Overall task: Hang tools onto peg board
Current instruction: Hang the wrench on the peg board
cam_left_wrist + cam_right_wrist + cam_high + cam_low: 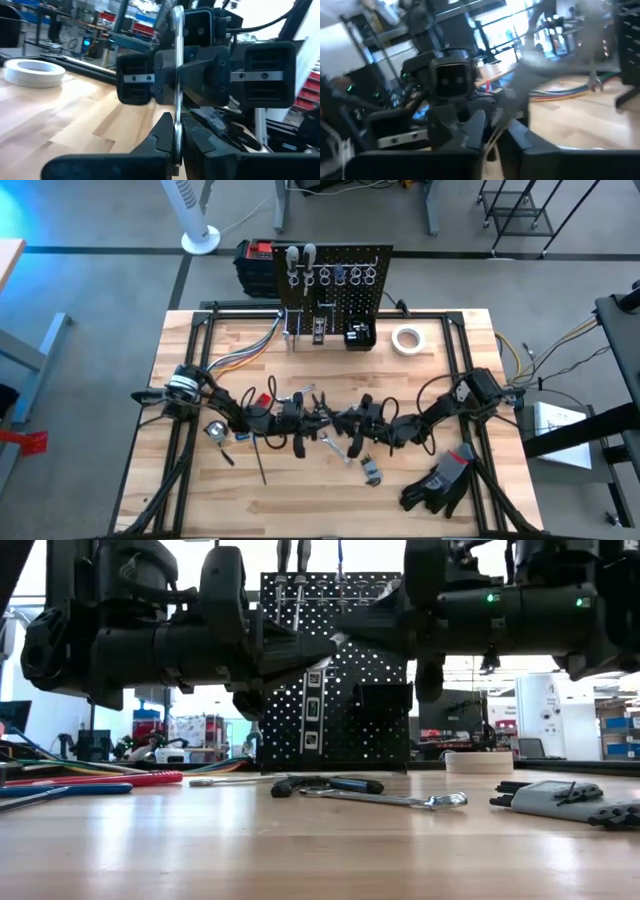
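Note:
Above the middle of the table my two grippers meet tip to tip, both level. My left gripper [176, 145] [318, 417] comes from the table's left and is shut on a silver wrench [176, 60]. My right gripper [495, 137] [345, 420] faces it from the right, its fingers closed around the same wrench [520, 85]. The peg board [335, 280] [330, 690] stands upright at the far edge, with several tools on its top hooks. More tools lie on the table: a wrench [385, 799], black pliers [320, 783] and a red-handled tool [100, 780]. My left gripper pinches the wrench's shaft [176, 125] between its two fingers, near one end. The fingers come level from the table's left and lie across the shaft. The wrench is lifted clear of the table, most of its length standing out past the fingers. My right gripper has the wrench's shaft [507, 112] between its two fingers, coming level from the table's right, opposite my left gripper. The wrist view is blurred, so which part of the shaft it has cannot be told.
A white tape roll [406, 339] [32, 72] lies at the far right, next to the peg board. Black gloves [440, 480] [570, 800] lie at the near right. A red-and-black box [255, 265] stands behind the board's left side. Loose tools lie under both arms.

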`<action>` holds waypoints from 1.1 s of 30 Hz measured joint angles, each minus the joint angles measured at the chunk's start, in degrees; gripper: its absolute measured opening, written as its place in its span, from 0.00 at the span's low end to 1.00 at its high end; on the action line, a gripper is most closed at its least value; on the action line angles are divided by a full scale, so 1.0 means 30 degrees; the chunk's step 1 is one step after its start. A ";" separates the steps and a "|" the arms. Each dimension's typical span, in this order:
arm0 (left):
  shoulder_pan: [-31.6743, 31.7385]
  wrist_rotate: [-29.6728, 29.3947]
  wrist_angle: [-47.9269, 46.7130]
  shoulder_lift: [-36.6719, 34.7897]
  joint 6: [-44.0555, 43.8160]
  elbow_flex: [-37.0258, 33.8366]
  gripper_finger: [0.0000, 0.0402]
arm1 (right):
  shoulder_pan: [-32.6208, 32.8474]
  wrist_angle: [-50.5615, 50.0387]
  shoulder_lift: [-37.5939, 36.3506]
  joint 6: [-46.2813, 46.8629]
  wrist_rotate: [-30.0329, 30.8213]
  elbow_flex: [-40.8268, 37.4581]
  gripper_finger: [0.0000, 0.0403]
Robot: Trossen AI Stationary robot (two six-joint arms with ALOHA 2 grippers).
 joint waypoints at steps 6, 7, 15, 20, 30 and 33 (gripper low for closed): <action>0.0023 0.1095 -0.0234 0.0000 -0.0026 -0.0057 0.04 | -0.0134 -0.3159 -0.1428 -0.0765 -0.1216 -0.0022 0.01; 0.0034 0.1416 -0.0290 0.0000 0.0012 -0.0090 0.06 | -0.0134 -0.4257 -0.1930 -0.0945 -0.1336 -0.0011 0.01; 0.0163 0.2925 -0.0111 -0.0509 0.0420 -0.0583 0.21 | -0.0288 -1.4485 -0.6829 -0.2099 -0.2725 0.0462 0.01; 0.0307 0.3428 0.0003 -0.1729 0.1541 -0.0683 0.26 | -0.0352 -1.9874 -0.8767 -0.2554 -0.2638 0.1330 0.01; 0.0408 0.3684 -0.1959 -0.3045 0.3175 -0.0551 0.29 | -0.1059 -2.1753 -0.9436 -0.3016 -0.5614 0.2233 0.01; 0.0511 0.3440 -0.3132 -0.3011 0.3371 -0.0136 0.29 | -0.1248 -2.1868 -0.9429 -0.3082 -0.6033 0.2242 0.01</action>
